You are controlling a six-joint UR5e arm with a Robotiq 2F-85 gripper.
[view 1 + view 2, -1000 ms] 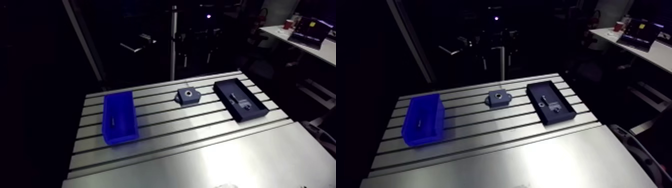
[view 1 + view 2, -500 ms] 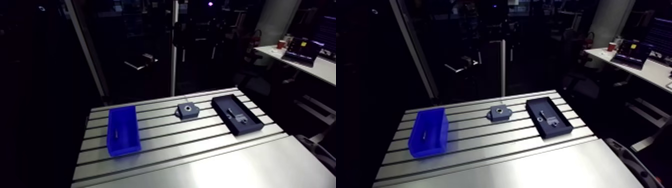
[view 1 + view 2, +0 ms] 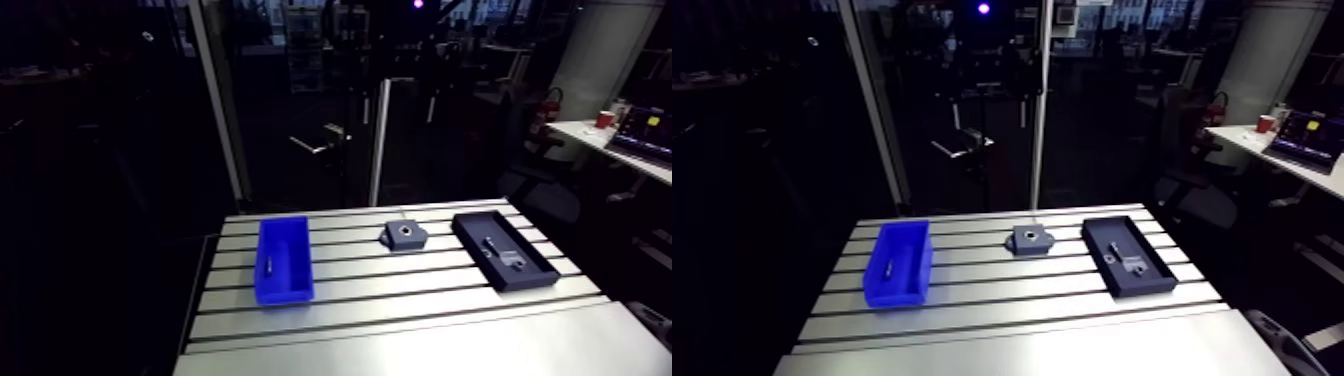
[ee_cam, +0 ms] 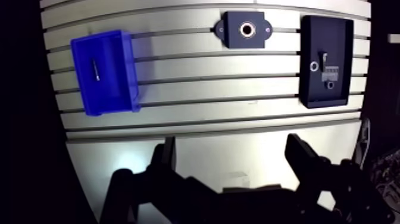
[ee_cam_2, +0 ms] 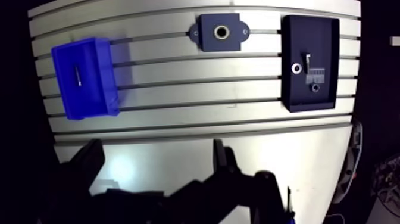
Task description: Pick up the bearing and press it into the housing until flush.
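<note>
My gripper [image 4: 231, 138] is open. Its two dark fingers [image 4: 163, 161] stand wide apart with nothing between them, over a bare stretch of the slotted aluminium table [image 4: 196, 119].

Three containers or fixtures lie ahead of my fingers, in a row across the table and well apart from one another:

- One blue bin [image 4: 132, 77] sits to one side and holds a single thin dark pin [image 4: 94, 68].
- One dark housing [image 4: 245, 30] sits in the middle, with one round bore in its top face.
- One dark shallow tray [image 4: 327, 36] sits on the other side.

In the tray I count four small parts. One is a bright ring, the bearing [image 4: 313, 66]. Next to it are one thin pin [image 4: 324, 58], one pale patterned piece [image 4: 330, 72] and one smaller round part [image 4: 330, 85]. The bearing lies flat on the tray floor, apart from the housing and far ahead of my fingers.
</note>
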